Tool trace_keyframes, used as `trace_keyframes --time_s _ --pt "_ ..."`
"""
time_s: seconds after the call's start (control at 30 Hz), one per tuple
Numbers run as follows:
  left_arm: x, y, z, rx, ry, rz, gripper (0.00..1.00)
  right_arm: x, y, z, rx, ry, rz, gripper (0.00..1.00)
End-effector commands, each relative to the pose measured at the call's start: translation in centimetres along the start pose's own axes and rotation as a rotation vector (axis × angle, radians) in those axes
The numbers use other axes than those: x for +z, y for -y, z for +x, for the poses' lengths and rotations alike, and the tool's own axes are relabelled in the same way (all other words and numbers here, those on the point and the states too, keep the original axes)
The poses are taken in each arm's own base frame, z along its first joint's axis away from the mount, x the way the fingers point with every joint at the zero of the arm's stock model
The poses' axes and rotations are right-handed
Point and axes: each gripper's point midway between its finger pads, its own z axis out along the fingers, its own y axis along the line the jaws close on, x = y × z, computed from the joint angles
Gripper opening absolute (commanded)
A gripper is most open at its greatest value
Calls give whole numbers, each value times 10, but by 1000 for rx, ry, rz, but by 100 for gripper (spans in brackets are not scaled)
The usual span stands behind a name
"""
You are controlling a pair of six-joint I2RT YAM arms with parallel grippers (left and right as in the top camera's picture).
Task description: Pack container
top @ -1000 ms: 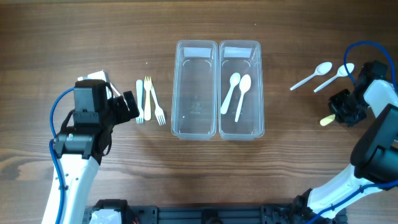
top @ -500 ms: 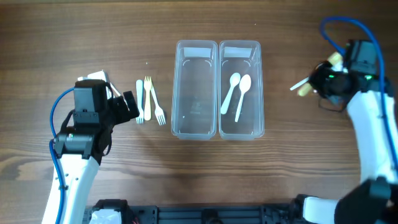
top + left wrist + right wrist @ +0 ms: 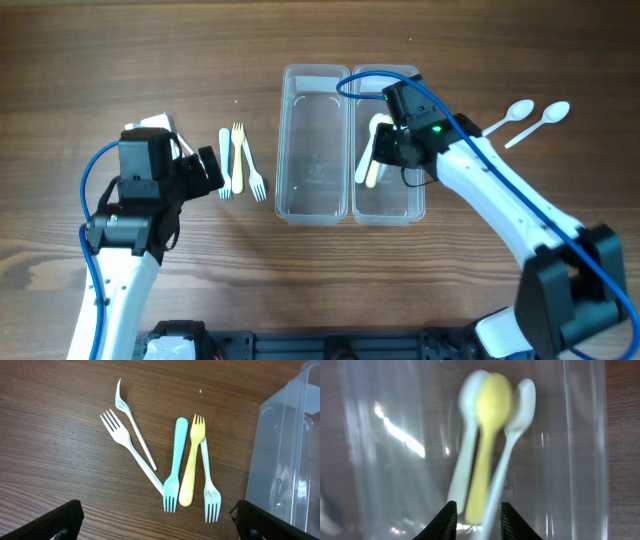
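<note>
Two clear containers stand side by side mid-table, the left one (image 3: 284, 140) and the right one (image 3: 420, 160). My right gripper (image 3: 388, 150) hovers over the right container with its jaws apart (image 3: 478, 521). A yellow spoon (image 3: 487, 435) lies between two white spoons (image 3: 464, 445) below it, its handle end loose between the jaws. The yellow spoon also shows in the overhead view (image 3: 373, 172). My left gripper (image 3: 214, 172) is open and empty beside several forks (image 3: 242, 162): a blue fork (image 3: 175, 460), a yellow fork (image 3: 192, 465) and white forks (image 3: 130, 445).
Two white spoons (image 3: 530, 117) lie on the wooden table at the far right. The left container's wall (image 3: 285, 450) stands just right of the forks. The right arm reaches across from the front right.
My right arm has swung from the far right to over the right container, carrying the yellow spoon there; its jaws now stand apart. The left arm has not moved.
</note>
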Motion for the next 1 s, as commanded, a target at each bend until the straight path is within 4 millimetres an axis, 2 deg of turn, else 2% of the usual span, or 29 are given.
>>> trace_keyframes --time_s 0.0,0.07,0.13,0.17,0.23,0.27,0.33,0.4,0.5,0.57,0.63,0.73,0.87,0.97 --pt "-4 1 -9 17 26 -5 100 -11 3 -23 -40 96 21 35" --pt "-4 1 -9 17 26 -5 100 -42 -7 -49 -80 207 -24 42" --pt "-4 1 -9 17 26 -5 100 -76 2 -75 -29 325 -35 43" --pt "-4 1 -9 17 26 -5 100 -89 16 -87 29 370 -35 44" --pt "-4 1 -9 17 26 -5 100 -98 67 -107 210 414 21 46" --pt "-4 1 -9 17 26 -5 100 -96 93 -112 297 414 53 46" --pt "-4 1 -9 17 26 -5 100 -86 169 -111 534 378 150 44" --pt "-4 1 -9 17 26 -5 100 -63 219 -99 651 295 189 42" --pt "-4 1 -9 17 26 -5 100 -27 265 -79 761 179 205 42" --pt "-4 1 -9 17 26 -5 100 1 285 -67 839 98 155 37" --pt "-4 1 -9 17 26 -5 100 13 295 -68 851 63 126 36" --pt "-4 1 -9 17 26 -5 100 6 302 -90 848 100 132 43" --pt "-4 1 -9 17 26 -5 100 -3 303 -119 859 143 105 43" --pt "-4 1 -9 17 26 -5 100 1 304 -133 802 101 124 45"
